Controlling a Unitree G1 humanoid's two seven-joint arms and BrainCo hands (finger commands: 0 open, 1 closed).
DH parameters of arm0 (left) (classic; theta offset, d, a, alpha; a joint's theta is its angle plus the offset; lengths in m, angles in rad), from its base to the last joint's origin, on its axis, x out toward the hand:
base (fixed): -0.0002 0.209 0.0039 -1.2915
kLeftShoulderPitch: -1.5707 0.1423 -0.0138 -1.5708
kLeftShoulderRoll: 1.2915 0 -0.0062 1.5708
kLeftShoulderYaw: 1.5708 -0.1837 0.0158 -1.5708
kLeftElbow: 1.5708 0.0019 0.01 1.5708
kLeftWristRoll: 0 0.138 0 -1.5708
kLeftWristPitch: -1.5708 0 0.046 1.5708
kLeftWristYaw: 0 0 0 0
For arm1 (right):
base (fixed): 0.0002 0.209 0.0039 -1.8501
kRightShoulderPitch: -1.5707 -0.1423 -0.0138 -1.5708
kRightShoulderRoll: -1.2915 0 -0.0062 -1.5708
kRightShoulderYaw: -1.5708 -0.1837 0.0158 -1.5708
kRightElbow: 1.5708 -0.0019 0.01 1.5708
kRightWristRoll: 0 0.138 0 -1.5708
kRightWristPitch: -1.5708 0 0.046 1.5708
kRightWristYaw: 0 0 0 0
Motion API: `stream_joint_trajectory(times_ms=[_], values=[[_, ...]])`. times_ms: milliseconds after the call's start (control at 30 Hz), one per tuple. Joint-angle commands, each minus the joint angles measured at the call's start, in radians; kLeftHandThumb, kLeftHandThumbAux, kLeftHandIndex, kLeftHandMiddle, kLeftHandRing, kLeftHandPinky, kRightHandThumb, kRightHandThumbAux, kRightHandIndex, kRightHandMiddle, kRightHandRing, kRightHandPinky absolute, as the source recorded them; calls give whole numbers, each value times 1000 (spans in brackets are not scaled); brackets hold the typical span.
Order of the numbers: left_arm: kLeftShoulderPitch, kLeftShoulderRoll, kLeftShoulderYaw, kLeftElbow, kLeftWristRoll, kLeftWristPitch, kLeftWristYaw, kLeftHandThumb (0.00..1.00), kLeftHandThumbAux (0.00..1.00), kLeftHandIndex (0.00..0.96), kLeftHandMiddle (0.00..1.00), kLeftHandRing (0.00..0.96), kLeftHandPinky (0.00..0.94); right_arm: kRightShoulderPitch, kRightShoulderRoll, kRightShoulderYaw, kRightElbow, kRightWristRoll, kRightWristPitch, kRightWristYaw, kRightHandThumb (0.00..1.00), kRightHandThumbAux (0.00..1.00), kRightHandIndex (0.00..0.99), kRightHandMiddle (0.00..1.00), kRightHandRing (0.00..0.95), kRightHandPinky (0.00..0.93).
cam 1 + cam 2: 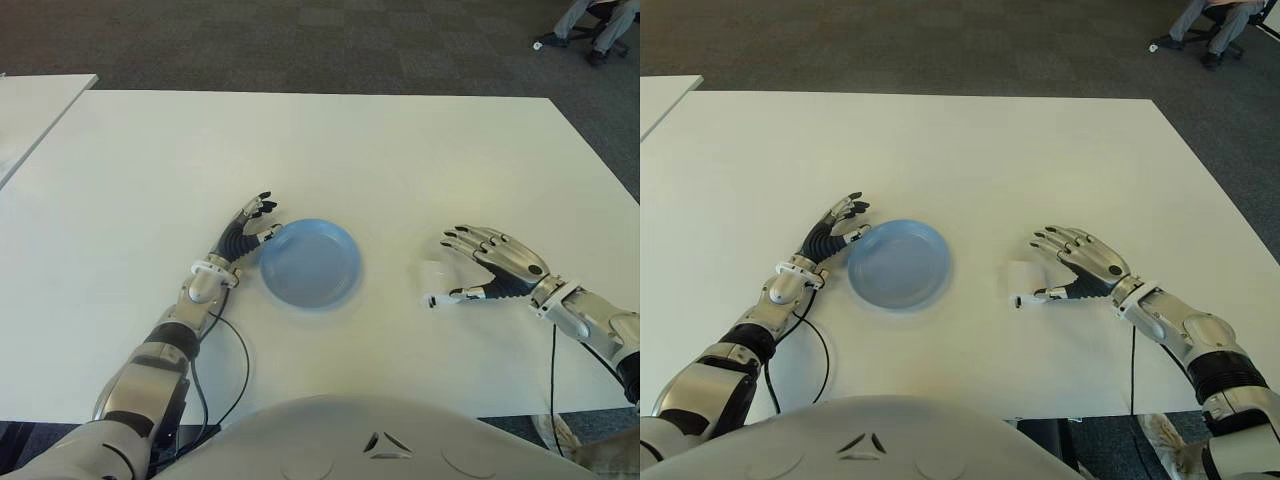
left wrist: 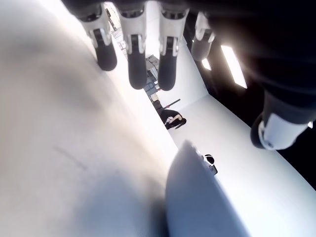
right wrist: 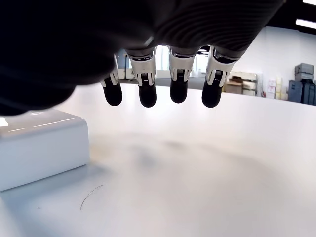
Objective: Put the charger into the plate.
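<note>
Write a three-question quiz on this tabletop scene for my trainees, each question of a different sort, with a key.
1. True or false: the charger already lies in the blue plate.
2. Which hand is nearer the charger? A) left hand B) right hand
3. Fill in: the right hand's fingers are ____ and hold nothing.

Key: 1 false, it sits on the white table right of the plate; 2 B; 3 open.

Head stereo pair looks forward and down; both eyes share table [image 1: 350, 150] and plate [image 1: 898, 263]. Wrist cameras sit close under each palm, facing along the fingers.
</note>
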Motion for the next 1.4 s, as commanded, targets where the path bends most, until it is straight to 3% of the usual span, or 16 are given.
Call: stream_joint_trajectory(times_ms=[33, 867, 1267, 1400], values=[[95, -17, -20, 49, 16, 67, -46, 0, 495, 84, 210, 206, 159, -19, 16, 33, 20, -49, 25, -45, 186, 127, 0, 0, 0, 0], [100, -2, -28, 32, 32, 88, -44, 0, 502, 84, 216, 212, 172, -52, 26, 122, 73, -105, 76, -172, 181, 138, 0, 0, 0, 0], [97, -4, -27, 38, 25, 92, -58, 0, 507, 82, 201, 195, 158, -44, 41, 100, 82, -8, 58, -151, 182, 137, 0, 0, 0, 0], [95, -7, -28, 41, 25, 96, -58, 0, 510, 83, 198, 194, 160, 19, 7, 50, -42, 71, 59, -89, 174, 143, 0, 0, 0, 0]])
